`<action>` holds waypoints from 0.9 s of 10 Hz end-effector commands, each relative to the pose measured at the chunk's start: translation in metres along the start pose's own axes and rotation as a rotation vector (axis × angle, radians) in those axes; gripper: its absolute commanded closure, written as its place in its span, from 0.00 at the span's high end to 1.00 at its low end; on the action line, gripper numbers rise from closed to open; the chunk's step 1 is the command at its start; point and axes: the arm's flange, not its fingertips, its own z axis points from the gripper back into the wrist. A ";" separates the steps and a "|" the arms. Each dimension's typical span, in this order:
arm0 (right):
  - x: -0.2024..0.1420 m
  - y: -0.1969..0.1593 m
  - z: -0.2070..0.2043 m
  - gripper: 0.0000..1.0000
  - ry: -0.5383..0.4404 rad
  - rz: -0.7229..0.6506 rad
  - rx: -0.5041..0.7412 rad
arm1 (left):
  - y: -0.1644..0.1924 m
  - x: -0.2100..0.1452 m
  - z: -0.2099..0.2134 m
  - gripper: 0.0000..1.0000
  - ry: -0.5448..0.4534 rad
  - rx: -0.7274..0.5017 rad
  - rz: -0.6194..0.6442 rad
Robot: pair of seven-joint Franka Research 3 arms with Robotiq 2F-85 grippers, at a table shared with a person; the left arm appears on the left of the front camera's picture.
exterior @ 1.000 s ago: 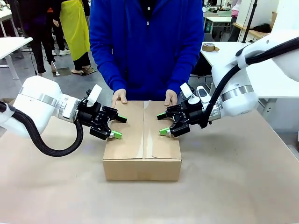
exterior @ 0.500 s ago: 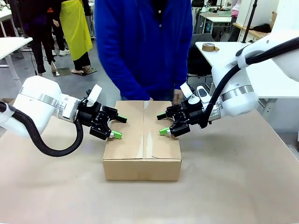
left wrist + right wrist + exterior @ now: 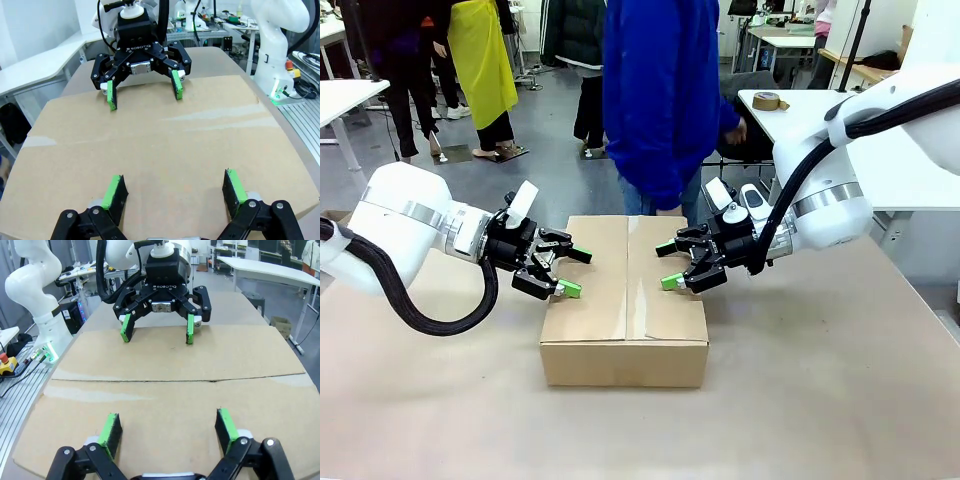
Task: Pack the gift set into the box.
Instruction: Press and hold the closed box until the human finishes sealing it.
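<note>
The box (image 3: 625, 330) is a plain brown carton in the middle of the table, its top flaps folded shut with a seam down the centre. My left gripper (image 3: 576, 272) is open over the left flap's edge, its green pads just above or on the cardboard. Over the right flap my right gripper (image 3: 668, 266) is open in the same way. In the left wrist view my left gripper (image 3: 175, 189) faces the right gripper (image 3: 142, 92) across the box top (image 3: 160, 145). In the right wrist view my right gripper (image 3: 169, 427) faces the left gripper (image 3: 156, 332). The gift set is hidden.
A person in a blue top (image 3: 660, 100) stands at the far side, turned toward the right with hands off the box. A roll of tape (image 3: 767, 100) lies on a white table at the back right. Brown tabletop (image 3: 620, 430) lies free in front of the box.
The person's hands have left the far edge of the box, and the person has turned and stepped to the right. Both grippers stay where they were.
</note>
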 end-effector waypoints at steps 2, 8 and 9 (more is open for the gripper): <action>-0.002 0.000 0.000 1.00 0.002 0.002 0.000 | -0.001 -0.002 0.000 1.00 -0.003 -0.004 -0.008; -0.002 0.000 0.000 1.00 0.002 0.002 0.000 | -0.001 -0.002 0.000 1.00 -0.003 -0.004 -0.008; -0.002 0.000 0.000 1.00 0.002 0.002 0.000 | -0.001 -0.002 0.000 1.00 -0.003 -0.004 -0.008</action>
